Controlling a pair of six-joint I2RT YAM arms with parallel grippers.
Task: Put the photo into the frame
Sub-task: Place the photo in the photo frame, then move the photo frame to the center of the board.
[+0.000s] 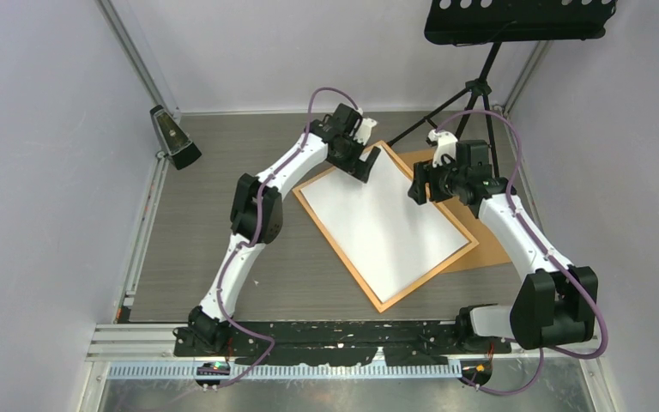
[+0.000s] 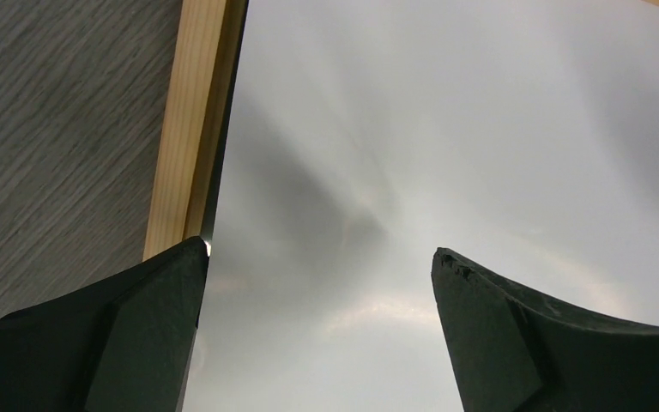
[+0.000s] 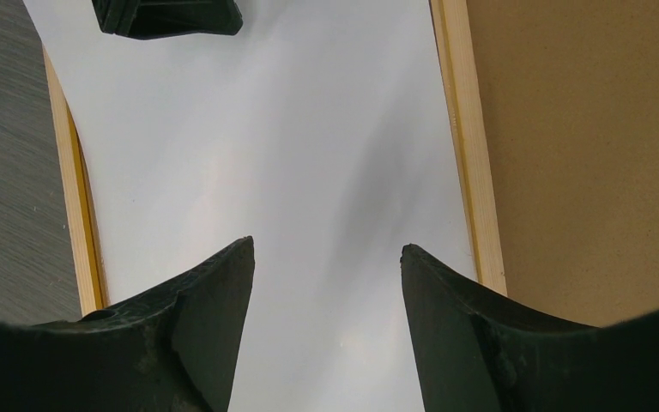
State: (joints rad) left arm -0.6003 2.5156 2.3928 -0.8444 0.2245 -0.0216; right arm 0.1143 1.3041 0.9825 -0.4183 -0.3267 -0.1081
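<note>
- A black wedge-shaped object (image 1: 174, 137) stands at the far left corner of the grey wood-grain desk (image 1: 206, 232), well apart from everything else.
- My left jaws are spread wide with nothing between them. They are over the far left corner of the photo (image 1: 382, 223), and one tip is just beside the frame's wooden strip. I cannot tell whether the tips touch the paper.
- The photo lies white side up inside the frame (image 1: 431, 277). The frame sits turned on the diagonal, from the far middle of the desk toward the near right. Its orange border shows all round the sheet.
- My right jaws are also parted and grip nothing. They are above the far right edge of the photo, just inside the frame's border. They do not touch it.
- A plain brown board (image 1: 489, 253) lies flat under the frame and sticks out past its right side.
- A black music stand (image 1: 472, 94) on a tripod rises at the far right corner of the desk.
</note>
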